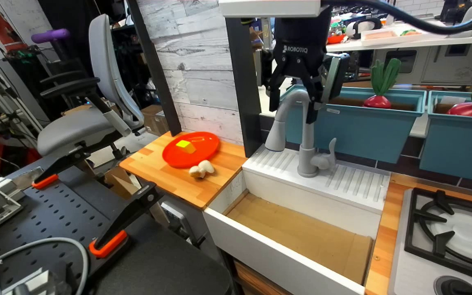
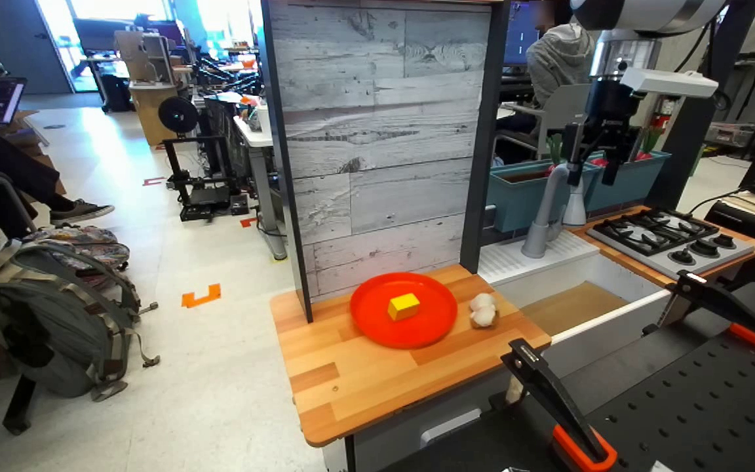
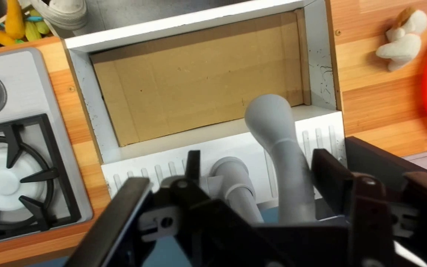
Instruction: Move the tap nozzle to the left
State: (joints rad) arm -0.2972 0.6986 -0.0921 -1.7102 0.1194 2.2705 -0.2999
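Observation:
The tap nozzle (image 1: 277,132) is a matte-grey gooseneck spout rising from the white sink's ribbed ledge. In this exterior view its downward end points left of its base. It also shows in the other exterior view (image 2: 575,208) and in the wrist view (image 3: 274,124). My gripper (image 1: 293,108) is open around the upper bend of the spout, one finger on each side. In the wrist view the gripper (image 3: 257,161) has its right finger close beside the spout, and I cannot tell if they touch. The left finger is well apart. Gripper parts hide the top of the bend.
The grey lever handle (image 1: 331,155) sticks out beside the tap's base. A dark post (image 1: 244,82) stands left of the tap. Blue planters (image 1: 355,127) hang behind it. The sink (image 1: 285,262) lies in front, a stove (image 1: 404,250) right, and a red plate (image 1: 170,157) left.

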